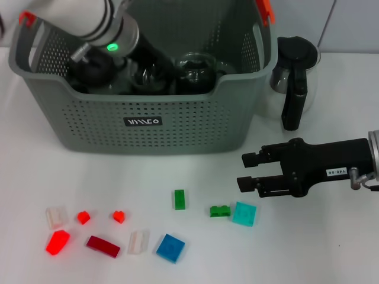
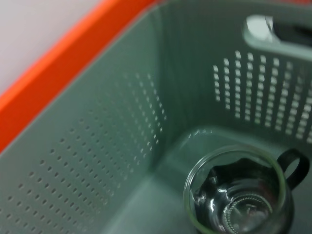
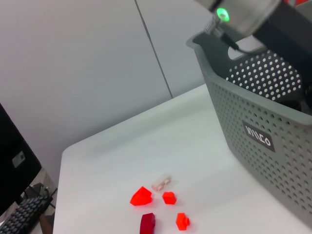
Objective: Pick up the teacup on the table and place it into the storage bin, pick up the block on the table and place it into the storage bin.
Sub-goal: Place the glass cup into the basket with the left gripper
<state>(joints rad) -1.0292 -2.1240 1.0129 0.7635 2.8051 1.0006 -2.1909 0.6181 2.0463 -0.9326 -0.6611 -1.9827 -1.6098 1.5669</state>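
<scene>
The clear glass teacup (image 2: pixel 239 195) with a dark handle sits upright on the floor of the large grey perforated storage bin (image 1: pixel 148 127), far left on the white desk (image 1: pixel 308 248). The left gripper (image 1: pixel 95 68) reaches inside (jaws unseen, cannot tell). The right gripper (image 1: pixel 251 170), jaws released, hovers near the green and turquoise blocks (image 1: pixel 244 213), probably next.

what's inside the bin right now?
A glass teacup sits upright on the bin floor, per the left wrist view. In the head view the left arm reaches into the bin; its pincer is covered. More dark glassware shows at the bin's middle.
</scene>
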